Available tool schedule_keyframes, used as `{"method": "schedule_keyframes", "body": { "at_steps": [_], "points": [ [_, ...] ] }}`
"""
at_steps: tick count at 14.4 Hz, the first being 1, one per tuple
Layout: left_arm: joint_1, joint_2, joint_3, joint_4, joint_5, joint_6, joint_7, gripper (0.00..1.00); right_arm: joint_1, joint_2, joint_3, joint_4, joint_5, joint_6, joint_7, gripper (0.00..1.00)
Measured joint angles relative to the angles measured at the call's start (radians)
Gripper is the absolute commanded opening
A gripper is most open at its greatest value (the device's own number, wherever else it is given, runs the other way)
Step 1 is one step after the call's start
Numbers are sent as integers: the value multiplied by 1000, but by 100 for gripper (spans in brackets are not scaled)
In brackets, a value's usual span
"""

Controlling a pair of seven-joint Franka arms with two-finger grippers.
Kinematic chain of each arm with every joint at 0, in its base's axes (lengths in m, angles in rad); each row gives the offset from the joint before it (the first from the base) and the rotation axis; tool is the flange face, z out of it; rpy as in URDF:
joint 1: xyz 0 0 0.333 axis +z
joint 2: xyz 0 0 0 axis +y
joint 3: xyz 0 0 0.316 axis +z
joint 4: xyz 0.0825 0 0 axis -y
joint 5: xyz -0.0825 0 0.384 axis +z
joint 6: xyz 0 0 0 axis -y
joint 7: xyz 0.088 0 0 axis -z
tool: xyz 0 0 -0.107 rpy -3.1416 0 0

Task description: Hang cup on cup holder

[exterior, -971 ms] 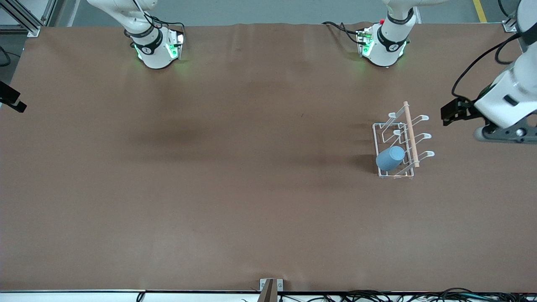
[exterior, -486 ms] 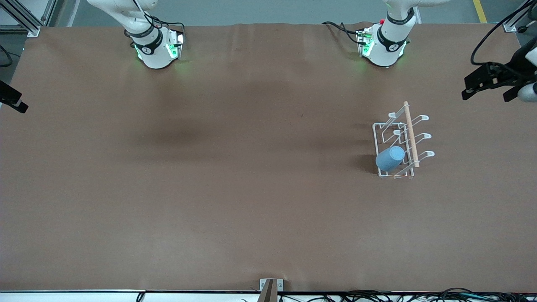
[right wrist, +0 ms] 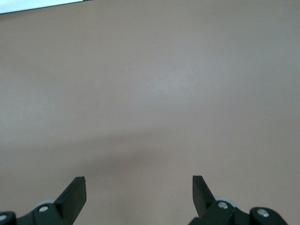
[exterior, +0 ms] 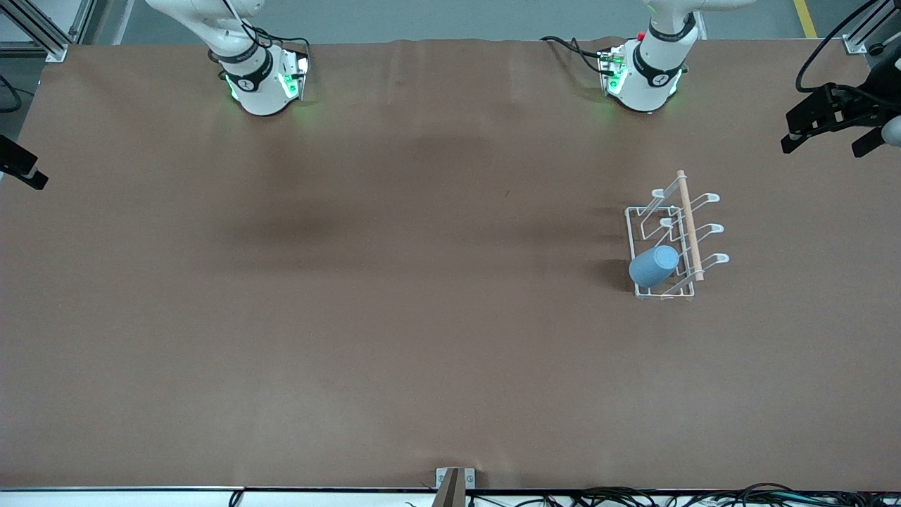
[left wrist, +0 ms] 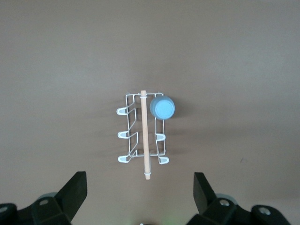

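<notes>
The small light-blue plastic cup [exterior: 654, 265], a plain tumbler without a handle, hangs upside down on one looped prong of the white wire cup holder [exterior: 674, 241], which has a rectangular base and a light wooden rod [exterior: 689, 224] along its top. The cup sits on the end prong that is nearest to the front camera, on the row that faces the right arm's end of the table. Its closed bottom points up and a little outward. The other prongs carry nothing.

The left gripper [left wrist: 140, 192] is up in the air with the rack and the cup below it, well apart from both. Its two black fingers [left wrist: 75, 192] are spread wide and nothing is between them. In the front view, the left gripper [exterior: 827, 125] appears at the edge of the brown table [exterior: 352, 317], at the left arm's end, and not close to the rack.

The right gripper [right wrist: 139, 194] waits over a bare part of the brown table, with its fingers [right wrist: 200, 192] also spread wide and holding nothing. The cup and the rack are not near it.
</notes>
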Motion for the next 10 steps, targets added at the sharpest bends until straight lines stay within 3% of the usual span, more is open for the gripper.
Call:
{"method": "schedule_keyframes", "body": {
  "at_steps": [10],
  "points": [
    [-12,-1,-18,-84,8,81,-113,100,0,0,0,16,-1,0,0,100]
  ]
}}
